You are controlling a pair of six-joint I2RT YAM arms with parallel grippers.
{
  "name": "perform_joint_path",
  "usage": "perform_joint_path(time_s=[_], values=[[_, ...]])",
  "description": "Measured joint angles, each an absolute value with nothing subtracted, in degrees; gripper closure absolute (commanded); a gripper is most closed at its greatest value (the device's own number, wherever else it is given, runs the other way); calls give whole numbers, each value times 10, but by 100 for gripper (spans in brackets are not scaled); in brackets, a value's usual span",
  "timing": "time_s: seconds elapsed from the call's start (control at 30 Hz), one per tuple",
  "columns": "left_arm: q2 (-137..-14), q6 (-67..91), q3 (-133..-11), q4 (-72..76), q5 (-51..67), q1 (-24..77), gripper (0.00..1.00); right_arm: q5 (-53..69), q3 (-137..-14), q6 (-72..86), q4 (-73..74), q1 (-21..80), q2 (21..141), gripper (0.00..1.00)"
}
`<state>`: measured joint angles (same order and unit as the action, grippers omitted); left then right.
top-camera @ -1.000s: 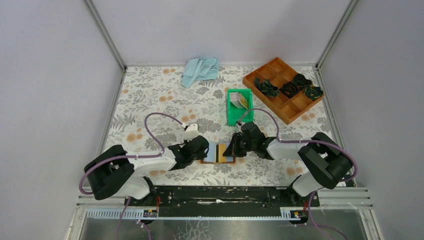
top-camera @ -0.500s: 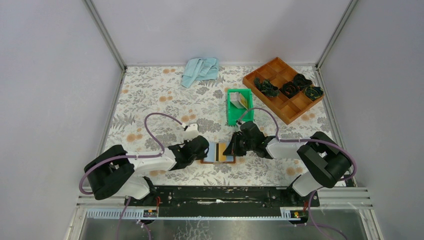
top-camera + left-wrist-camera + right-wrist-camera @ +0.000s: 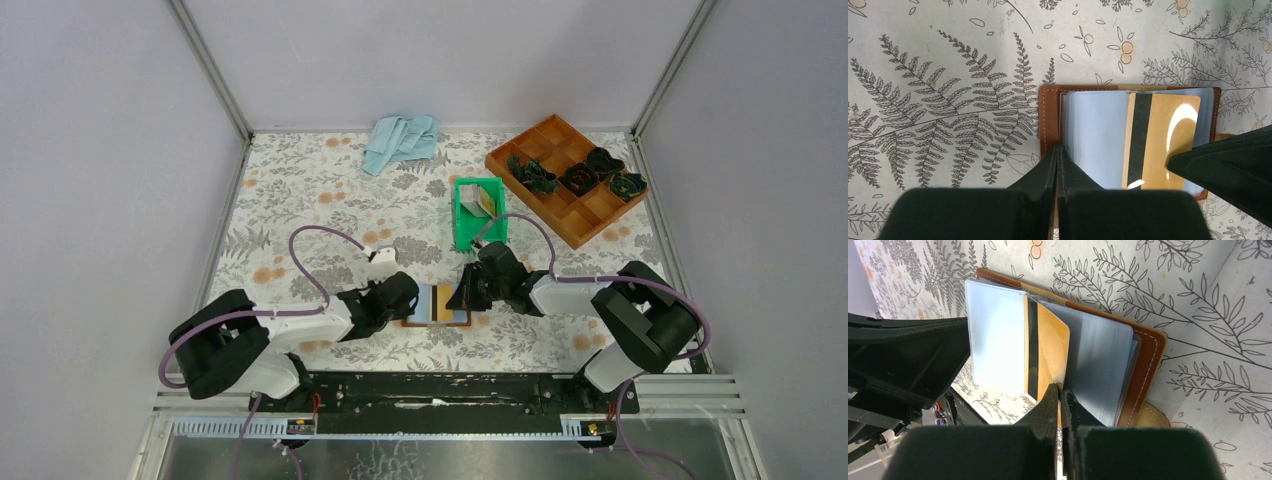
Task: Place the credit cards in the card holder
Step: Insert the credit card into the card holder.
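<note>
We see the right gripper (image 3: 1059, 388) pinching the gold card (image 3: 1050, 342) in the open card holder (image 3: 1149, 357), left gripper (image 3: 1057, 149) pressed together at its edge.

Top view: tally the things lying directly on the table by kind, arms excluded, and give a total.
Cloth: 1
Green bin: 1
Wooden tray: 1
Card holder: 1
Total: 4

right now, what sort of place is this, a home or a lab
Most likely a robot lab test cell, not a home: plain grey panel walls on aluminium posts, left arm and right arm bolted to a rail, staged props like the wooden tray and green bin.
</note>
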<state>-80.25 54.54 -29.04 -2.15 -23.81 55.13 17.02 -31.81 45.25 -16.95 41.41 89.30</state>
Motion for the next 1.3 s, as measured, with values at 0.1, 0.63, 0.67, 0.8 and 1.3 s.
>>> perform_joint_path(time_s=[0.1,0.63,0.67,0.8,1.3], values=[[-804,546,-290,-22,-240,553,99,161,-323,448,-162,420,893,100],[-806,548,-291,-22,-251,559,100,127,-343,446,-161,446,902,100],[-806,548,-291,-22,-251,559,100,127,-343,446,-160,446,902,100],[-806,549,-291,-22,-251,559,100,129,-342,446,-160,446,897,100],[-809,555,-293,-22,-257,559,100,158,-313,460,-173,447,871,100]])
